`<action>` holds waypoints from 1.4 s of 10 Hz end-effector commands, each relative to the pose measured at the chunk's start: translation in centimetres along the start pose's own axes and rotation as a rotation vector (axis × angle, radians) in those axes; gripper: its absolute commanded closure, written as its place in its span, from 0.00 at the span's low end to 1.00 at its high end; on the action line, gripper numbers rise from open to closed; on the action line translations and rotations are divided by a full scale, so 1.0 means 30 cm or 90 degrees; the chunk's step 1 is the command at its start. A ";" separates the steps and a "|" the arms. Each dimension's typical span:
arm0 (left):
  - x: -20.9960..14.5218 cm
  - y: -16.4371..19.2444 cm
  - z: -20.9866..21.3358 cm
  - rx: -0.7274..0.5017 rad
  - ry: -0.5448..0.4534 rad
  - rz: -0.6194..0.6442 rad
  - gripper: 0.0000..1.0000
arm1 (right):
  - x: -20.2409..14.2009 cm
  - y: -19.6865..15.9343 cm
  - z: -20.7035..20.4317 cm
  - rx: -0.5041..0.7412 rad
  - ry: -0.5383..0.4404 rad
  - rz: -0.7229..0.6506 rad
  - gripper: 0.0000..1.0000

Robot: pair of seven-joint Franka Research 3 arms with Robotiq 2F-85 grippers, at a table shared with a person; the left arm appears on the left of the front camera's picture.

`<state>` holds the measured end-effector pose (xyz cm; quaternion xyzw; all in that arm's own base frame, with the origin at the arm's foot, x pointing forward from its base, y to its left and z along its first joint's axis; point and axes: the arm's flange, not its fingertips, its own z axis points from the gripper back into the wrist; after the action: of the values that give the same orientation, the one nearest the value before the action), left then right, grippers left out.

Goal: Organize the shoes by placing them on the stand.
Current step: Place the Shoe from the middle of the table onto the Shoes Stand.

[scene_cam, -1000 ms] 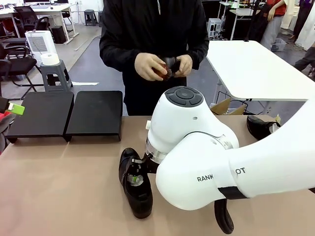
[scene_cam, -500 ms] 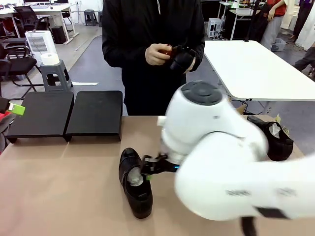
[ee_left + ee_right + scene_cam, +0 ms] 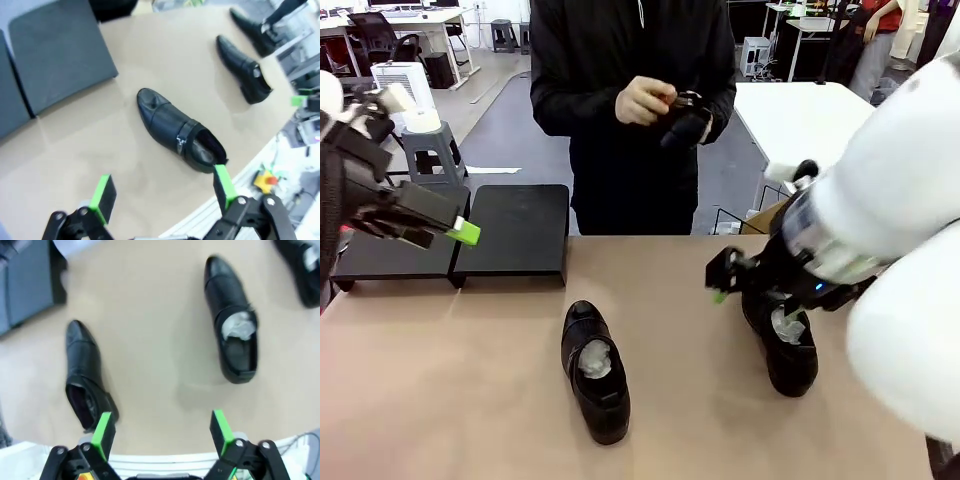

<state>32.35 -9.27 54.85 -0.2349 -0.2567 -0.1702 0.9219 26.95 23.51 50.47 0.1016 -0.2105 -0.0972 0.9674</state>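
While the left gripper [image 3: 440, 228] and the right gripper [image 3: 735, 282] both stand spread wide with nothing held, the middle shoe [image 3: 593, 372], the right shoe [image 3: 785, 350] and a third shoe [image 3: 300, 265] lie on the table [image 3: 440, 400], none on the stand [image 3: 510, 230]. The right gripper is raised near the right shoe's heel end, so that arm is the nearer one. This shoe runs toe-far, heel toward the robot, and a grasp would likely need the jaws set across that axis. The middle shoe lies the same way, toe toward the stand, between the arms and well apart from the left gripper, which hovers by the stand's front. Each shoe is glossy black and round-toed; whitish paper fills the two nearer openings.
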 end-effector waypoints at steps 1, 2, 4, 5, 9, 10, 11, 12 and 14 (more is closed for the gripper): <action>-0.006 0.154 0.067 -0.003 -0.024 -0.028 0.00 | -0.033 0.029 -0.052 -0.018 0.015 0.027 0.00; -0.006 0.154 0.067 -0.003 -0.024 -0.028 0.00 | -0.033 0.029 -0.052 -0.018 0.015 0.027 0.00; -0.041 -0.029 -0.053 0.045 0.023 0.001 0.00 | -0.033 0.029 -0.052 -0.018 0.015 0.027 0.00; -0.048 -0.126 -0.145 0.058 0.024 0.028 0.00 | -0.033 0.029 -0.052 -0.018 0.015 0.027 0.00; -0.049 -0.339 -0.443 0.181 0.077 0.171 0.00 | -0.033 0.029 -0.052 -0.018 0.015 0.027 0.00; -0.065 -0.350 -0.515 0.206 0.093 0.180 0.00 | -0.033 0.029 -0.052 -0.018 0.015 0.027 0.00; -0.072 -0.373 -0.575 0.218 0.109 0.181 0.00 | -0.033 0.029 -0.052 -0.018 0.015 0.027 0.00; -0.068 -0.411 -0.607 0.224 0.111 0.177 0.00 | -0.033 0.029 -0.052 -0.018 0.015 0.027 0.00; -0.068 -0.491 -0.644 0.231 0.123 0.192 0.00 | -0.033 0.029 -0.052 -0.018 0.015 0.027 0.00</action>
<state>31.72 -29.65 43.47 -0.0924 -0.1563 -0.0159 0.9832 26.54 24.95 48.77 0.0757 -0.2048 -0.0842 0.9722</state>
